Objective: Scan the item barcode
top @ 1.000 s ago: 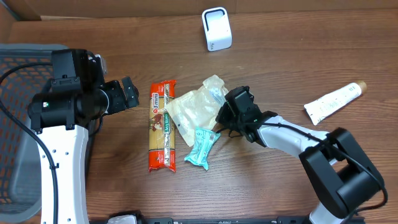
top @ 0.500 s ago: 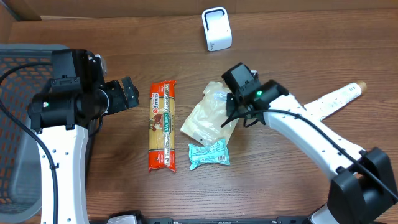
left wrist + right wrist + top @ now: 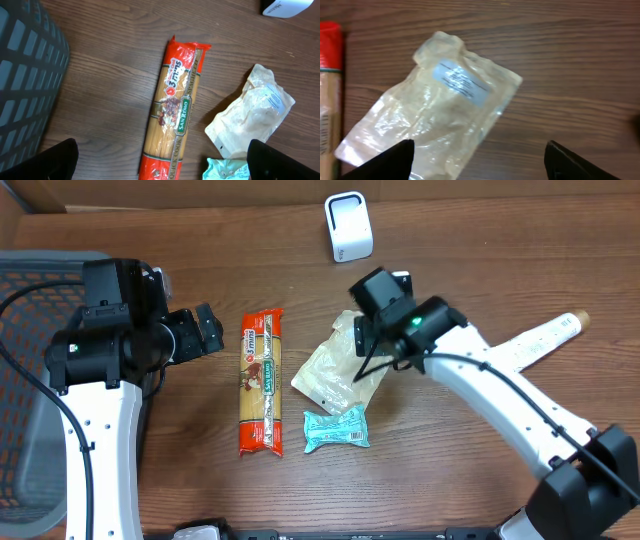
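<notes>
**Wooden tabletop: right pincer has just let go of the pouch**

Brown wood table (image 3: 480, 270), white scanner (image 3: 349, 226) standing at the far edge. Items mid-table: clear pouch (image 3: 335, 365), long pasta pack (image 3: 262, 383) to its left, teal packet (image 3: 336, 429) just below it.

Change noted: a second ago the right gripper (image 3: 479, 161) was shut, low among the items by the teal packet. Half a second ago it was over the pouch, which had shifted to the right. Now its jaws stand wide, with nothing between them. The pouch lies flat on the wood beneath, pale blue label (image 3: 462, 82) facing up. The teal packet has swung from slanted to lying level.

Left gripper (image 3: 205, 332): wide open, empty, parked beside the pasta pack, unmoved.

Reading: the pouch looks dropped or set down well short of the scanner, so no scan seems made yet. It probably needs regripping at an edge, then lifting with the label turned toward the scanner window. The thin film may slip or crumple when pinched.
</notes>
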Controlling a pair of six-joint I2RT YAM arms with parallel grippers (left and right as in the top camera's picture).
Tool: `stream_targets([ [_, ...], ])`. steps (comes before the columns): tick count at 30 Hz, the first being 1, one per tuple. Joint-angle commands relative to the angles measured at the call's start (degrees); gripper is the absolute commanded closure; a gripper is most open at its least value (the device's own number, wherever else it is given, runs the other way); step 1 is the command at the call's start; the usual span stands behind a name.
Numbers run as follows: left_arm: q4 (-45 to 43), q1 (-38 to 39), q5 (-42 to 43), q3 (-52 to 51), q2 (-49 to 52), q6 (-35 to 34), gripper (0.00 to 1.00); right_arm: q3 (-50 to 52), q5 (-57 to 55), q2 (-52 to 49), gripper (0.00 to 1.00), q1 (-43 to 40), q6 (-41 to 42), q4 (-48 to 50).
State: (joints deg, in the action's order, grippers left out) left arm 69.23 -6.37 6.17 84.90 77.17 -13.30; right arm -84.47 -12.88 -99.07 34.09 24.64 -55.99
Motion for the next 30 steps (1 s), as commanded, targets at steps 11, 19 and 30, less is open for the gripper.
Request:
stream_targets([
  [11, -0.11, 0.02, -0.39, 1.07, 0.42, 0.9, 0.0, -1.05, 37.03, -13.7, 0.0, -16.9, -8.26, 0.46],
  [19, -0.09, 0.02, -0.39, 1.07, 0.42, 0.9, 0.0, -1.05, 36.46, -20.81, 0.0, -15.39, -0.48, 3.32],
  [30, -0.11, 0.02, -0.39, 1.07, 0.42, 0.9, 0.0, 2.1, 32.15, -24.28, 0.01, -11.15, 15.17, 10.05],
])
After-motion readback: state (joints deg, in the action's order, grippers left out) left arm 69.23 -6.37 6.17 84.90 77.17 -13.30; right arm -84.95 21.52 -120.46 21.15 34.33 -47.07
